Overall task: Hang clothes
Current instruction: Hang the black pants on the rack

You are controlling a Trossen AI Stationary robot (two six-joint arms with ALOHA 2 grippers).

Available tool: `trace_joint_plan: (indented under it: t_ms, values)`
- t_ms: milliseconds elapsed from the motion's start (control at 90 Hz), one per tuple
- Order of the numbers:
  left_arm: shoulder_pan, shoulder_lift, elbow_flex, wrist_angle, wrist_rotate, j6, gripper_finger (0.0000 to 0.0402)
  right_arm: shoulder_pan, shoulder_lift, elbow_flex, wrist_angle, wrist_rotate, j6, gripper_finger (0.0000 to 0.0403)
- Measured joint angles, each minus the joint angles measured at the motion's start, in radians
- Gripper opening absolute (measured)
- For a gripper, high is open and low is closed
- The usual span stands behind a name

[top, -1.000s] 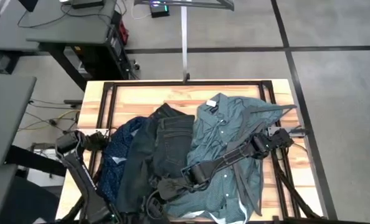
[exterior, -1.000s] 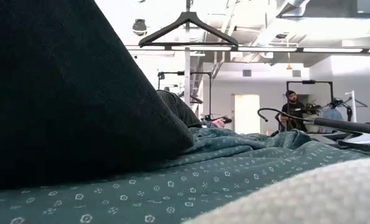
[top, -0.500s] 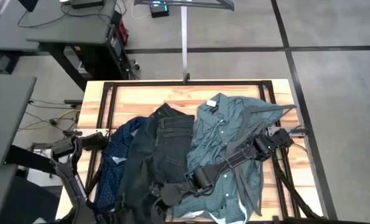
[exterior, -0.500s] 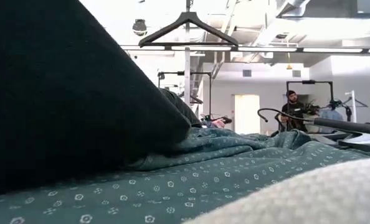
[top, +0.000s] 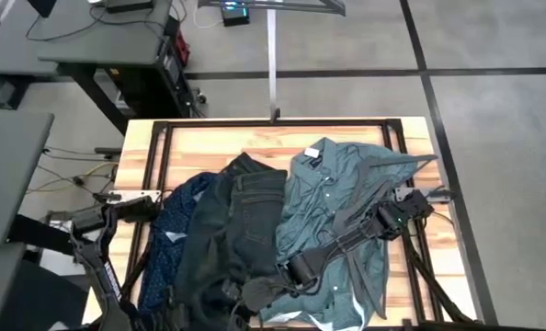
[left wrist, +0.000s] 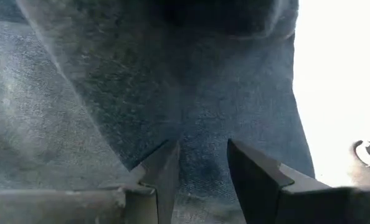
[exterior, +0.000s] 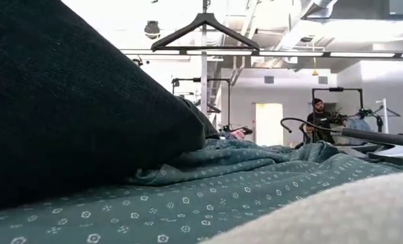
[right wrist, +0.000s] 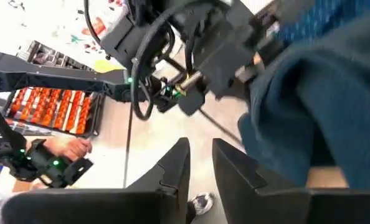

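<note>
Three garments lie side by side on the table: the navy dotted shirt (top: 172, 234) on the left, the dark jeans (top: 232, 225) in the middle, and the teal shirt (top: 333, 198) on the right. The jeans' near end bulks up dark in the low view (exterior: 72, 115), resting on the teal shirt (exterior: 242, 183). My left gripper (left wrist: 200, 163) is at the jeans' near end, its wrist (right wrist: 222, 56) half buried in cloth. My right gripper (top: 255, 294) (right wrist: 200, 152) reaches across the teal shirt to the same spot. Its fingers are a narrow gap apart with nothing between them. My left gripper has the dark denim of the jeans (left wrist: 200, 143) between its two fingers, which stay a little apart. The cloth fills the view and hides how many layers are held and which edge. The jeans' far part lies on the table.
A black hanger (exterior: 205, 30) hangs on the rack whose pole (top: 271, 64) stands behind the table's far edge. A black frame (top: 153, 156) runs round the wooden top. A person (exterior: 317, 115) stands far back in the room, and a hand (right wrist: 66, 149) shows beyond the table.
My right gripper has moved a little toward the table's near edge. My left arm's elbow has moved toward the left and near edges. In the low view the jeans' bulk has sunk and leaned left, while its tip on the teal shirt stays put.
</note>
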Motion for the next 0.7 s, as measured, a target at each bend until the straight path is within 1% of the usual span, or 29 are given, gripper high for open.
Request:
trace_joint_plan:
  t_ms: [122,244,289,322,389,444,533,700]
  values:
    - [0.0,0.0,0.0,0.018,-0.002,0.0,0.012,0.095,0.011,-0.01,0.002,0.047,0.014,0.0115]
    - [0.0,0.0,0.0,0.045,-0.003,0.0,0.012,0.181,0.047,-0.026,-0.086,0.191,0.058,0.0168]
    - [0.0,0.0,0.0,0.051,-0.004,0.0,0.012,0.205,0.062,-0.028,-0.149,0.254,0.073,0.0187]
    - [0.0,0.0,0.0,0.053,-0.004,0.001,0.012,0.214,0.079,-0.029,-0.167,0.28,0.08,0.0199]
    - [0.0,0.0,0.0,0.063,-0.003,0.009,0.012,0.235,0.107,-0.028,-0.171,0.291,0.082,0.0217]
    - [0.004,-0.004,0.006,0.065,0.004,0.016,0.012,0.247,0.13,-0.029,-0.171,0.292,0.09,0.0226]
    - [0.005,-0.021,0.037,0.045,0.012,0.036,0.012,0.26,0.148,-0.029,-0.188,0.293,0.117,0.0229]
    - [-0.001,-0.054,0.161,-0.048,0.027,0.055,0.012,0.245,0.146,-0.027,-0.235,0.301,0.116,0.0221]
